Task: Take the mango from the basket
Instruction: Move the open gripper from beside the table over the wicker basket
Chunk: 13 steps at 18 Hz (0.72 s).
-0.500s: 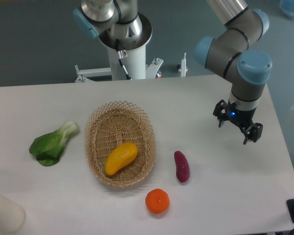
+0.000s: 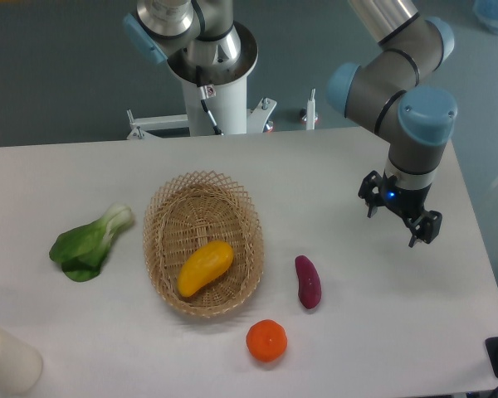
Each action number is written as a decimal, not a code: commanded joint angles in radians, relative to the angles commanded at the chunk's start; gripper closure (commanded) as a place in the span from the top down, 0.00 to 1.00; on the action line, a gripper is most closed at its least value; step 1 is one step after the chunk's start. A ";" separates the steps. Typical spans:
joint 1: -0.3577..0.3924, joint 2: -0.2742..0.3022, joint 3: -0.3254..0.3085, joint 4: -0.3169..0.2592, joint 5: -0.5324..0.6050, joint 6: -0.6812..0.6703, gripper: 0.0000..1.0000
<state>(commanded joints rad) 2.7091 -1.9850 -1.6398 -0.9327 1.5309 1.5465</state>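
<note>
On the white worktop (image 2: 332, 348), the wicker basket (image 2: 168, 211) holds the mango (image 2: 204, 267) toward its 6 o'clock end. At the basket's 3 o'clock, well apart, the pincer (image 2: 398, 217) hangs with fingers spread, gripping nothing.

At the left of the frame we see a leafy green vegetable (image 2: 90, 244) lying on the white table (image 2: 315, 166), its pale stalk end pointing toward the upper right and its dark leaves spread toward the lower left. Right of centre, in the lower half, we find a dark purple oblong vegetable (image 2: 308, 281) lying lengthwise, top to bottom. Just below and to its left sits a round orange fruit (image 2: 266, 340), near it but apart. In the lower left corner we make out part of a pale cream cylinder (image 2: 8, 359), cut by the frame edge.
</note>
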 joint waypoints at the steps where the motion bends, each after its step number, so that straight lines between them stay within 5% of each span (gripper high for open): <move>1: -0.017 0.002 0.000 0.000 -0.006 -0.050 1.00; 6: -0.072 0.020 -0.002 -0.014 0.002 -0.130 1.00; 13: -0.205 0.025 0.003 -0.014 -0.037 -0.414 1.00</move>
<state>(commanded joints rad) 2.5036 -1.9604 -1.6368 -0.9465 1.4943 1.1326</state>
